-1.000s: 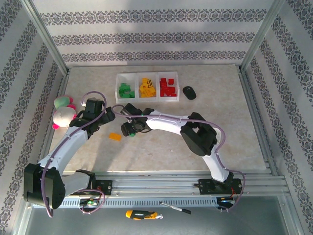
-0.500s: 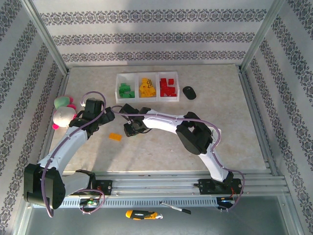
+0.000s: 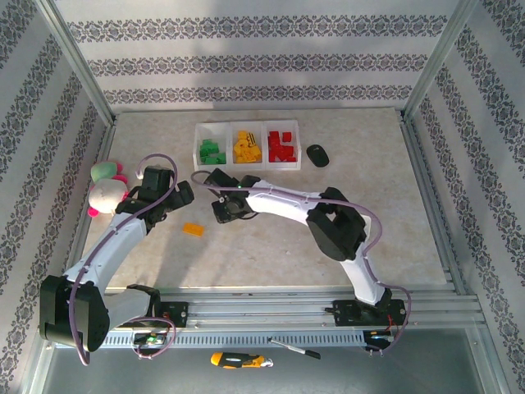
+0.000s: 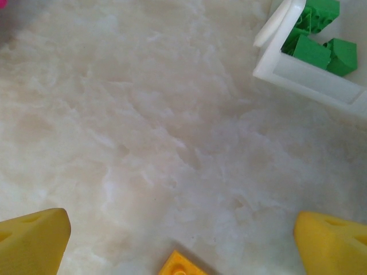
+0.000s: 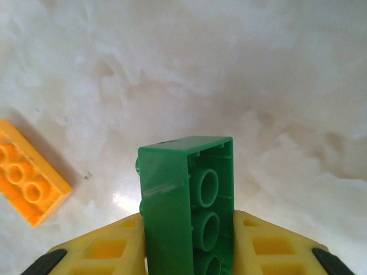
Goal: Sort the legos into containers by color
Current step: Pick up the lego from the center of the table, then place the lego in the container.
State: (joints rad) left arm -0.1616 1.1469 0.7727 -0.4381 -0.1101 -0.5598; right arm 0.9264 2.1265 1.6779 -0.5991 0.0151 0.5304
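Saw a green lego (image 5: 186, 200) clamped between the yellow fingers (image 5: 103, 249) of the right end effector (image 5: 189, 252), with the hollow underside and its round tubes turned toward the wrist camera. Could not tell whether it was lifted clear of the bench (image 3: 377, 230) or touching it. From above, placed that end effector over the middle of the bench, on the near side of the tray (image 3: 248, 167) and apart from it.

Noted an orange lego (image 5: 28, 186) lying flat and hollow underside up on the bench, near the held one and to its left.

Made out the tray at the far side of the bench, with three compartments in a row: green legos (image 3: 212, 151) in the left one, yellow-orange legos (image 3: 246, 148) in the middle one, red legos (image 3: 281, 145) in the right one.

Found the left end effector (image 4: 183, 243) spread wide with nothing between its fingertips, hovering over bare bench by the orange lego, left of the right end effector and nearer than the tray's green corner.

Spotted a black mouse (image 3: 317, 155) just right of the tray, and a plush toy (image 3: 105, 190) at the left edge of the bench beside the left arm.
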